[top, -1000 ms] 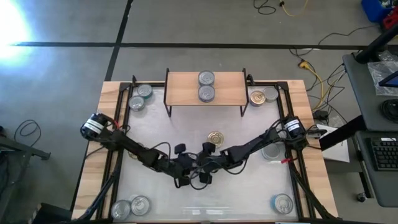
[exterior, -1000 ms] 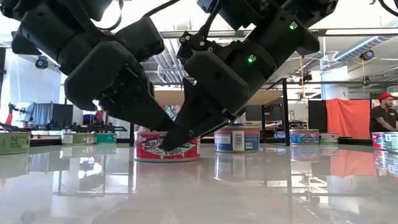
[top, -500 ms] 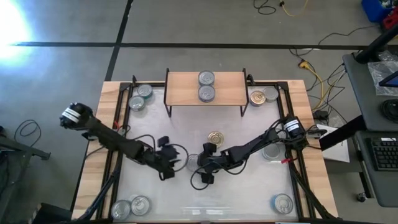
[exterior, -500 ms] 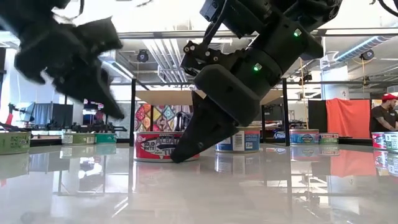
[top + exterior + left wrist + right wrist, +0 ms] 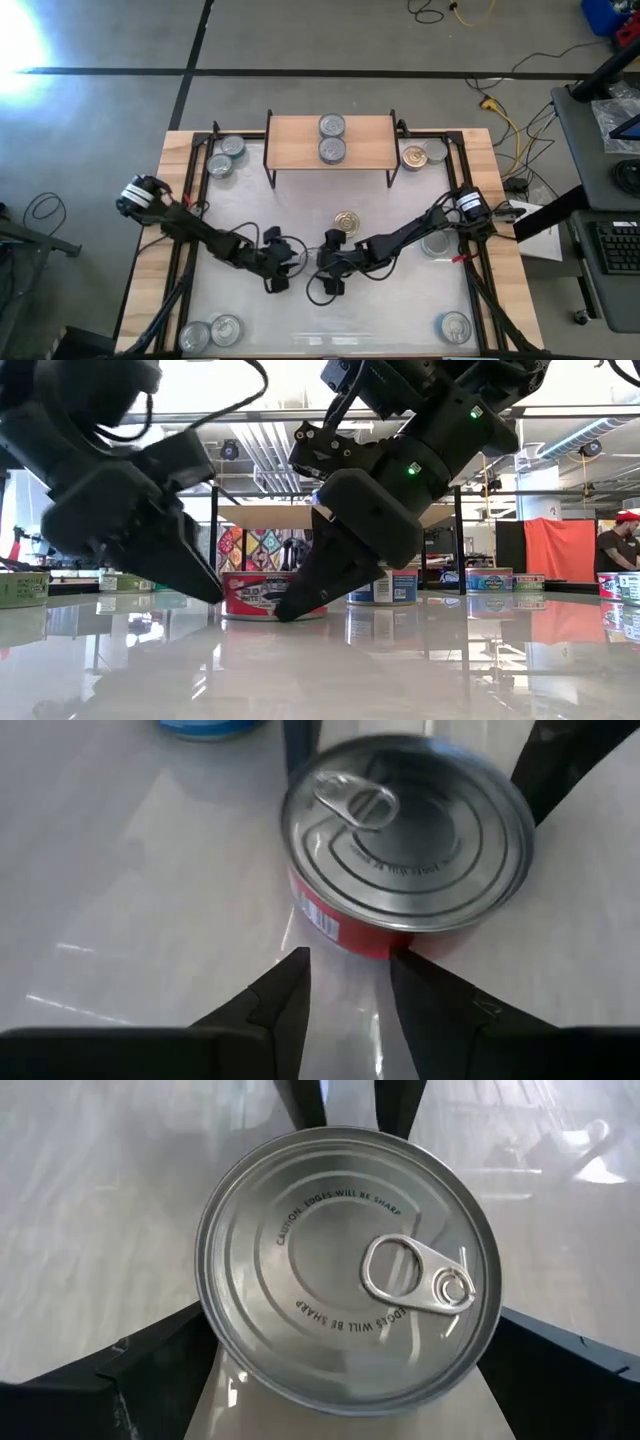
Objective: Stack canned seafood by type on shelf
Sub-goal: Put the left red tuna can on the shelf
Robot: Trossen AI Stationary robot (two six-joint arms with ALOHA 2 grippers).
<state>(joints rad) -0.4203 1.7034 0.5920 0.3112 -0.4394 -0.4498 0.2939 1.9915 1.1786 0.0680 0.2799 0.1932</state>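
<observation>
One silver-topped tin with a red side [image 5: 305,258] stands on the white table between my two grippers. My left gripper [image 5: 350,982] is low at the tin's left side with its fingers a narrow gap apart, the tips just short of the red wall. My right gripper [image 5: 345,1355] is open at the tin's right side, one finger on either side of it. In the low view the tin [image 5: 255,598] shows between the left gripper [image 5: 212,592] and the right gripper [image 5: 292,606]. The shelf [image 5: 290,142] carries two silver tins [image 5: 332,138] one behind the other. My left gripper comes slanting down from the table's left; one fingertip [image 5: 404,962] stands at the lower edge of the tin's red side wall [image 5: 365,940], and I cannot tell whether it touches. My right gripper's fingers [image 5: 150,1365] flank the upright tin from the table's right; the tin's rim [image 5: 215,1342] hides their inner faces, so I cannot tell whether they touch.
A gold-topped tin [image 5: 346,221] stands just beyond the grippers. More tins sit at the far left corner [image 5: 225,155], far right corner [image 5: 425,155], near left corner [image 5: 212,330], near right corner [image 5: 455,326] and under the right arm [image 5: 436,244].
My left arm swung up and away toward the table's left edge, then came back down to the tin and now sits low, a little left of where it was. My right gripper has stayed at the tin.
</observation>
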